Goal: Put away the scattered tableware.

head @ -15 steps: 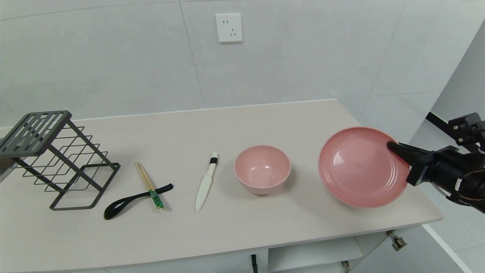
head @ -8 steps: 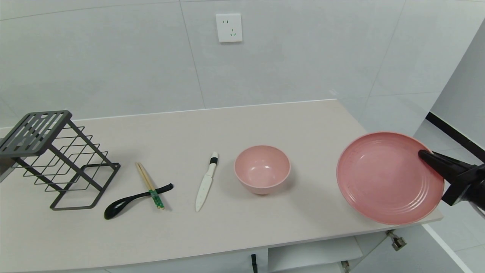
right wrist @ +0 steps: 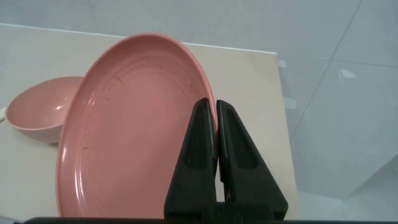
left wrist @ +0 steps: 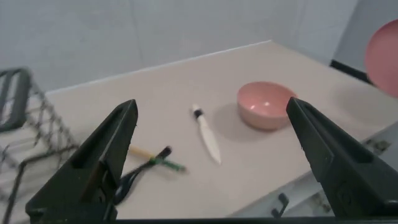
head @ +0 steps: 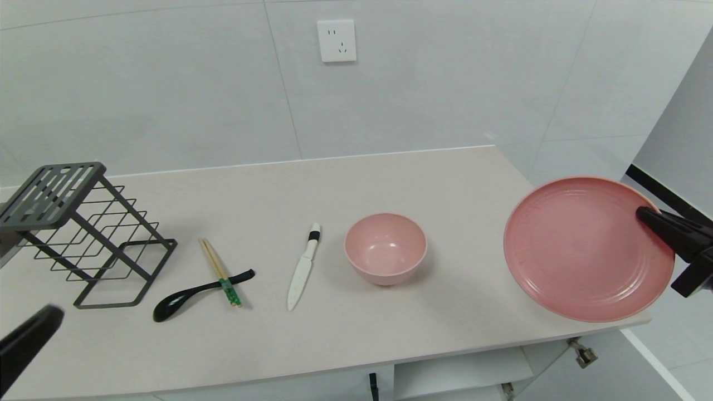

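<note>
The right gripper (right wrist: 216, 107) is pinching the rim of the pink plate (right wrist: 130, 124), one black finger on each face of the edge. The plate is held up off the counter (head: 334, 184) at its right end, tilted so its face shows. It is round and shallow, with concentric ridges near the rim and faint dark scuffs on its matte surface.

The left gripper (left wrist: 211, 104) hangs over the counter's front left with its two wedge-shaped fingers spread wide, holding nothing.

Near the middle of the pale, smooth counter stands the pink bowl (head: 385, 248), upright and round, its bare inside catching a small glint. Beside it on the left lies a white knife (head: 303, 267) with a black band. Farther left, wooden chopsticks (head: 220, 270) with green ends cross a glossy black spoon (head: 195, 292). A black wire rack (head: 83, 223) with a slotted top stands at the far left.
</note>
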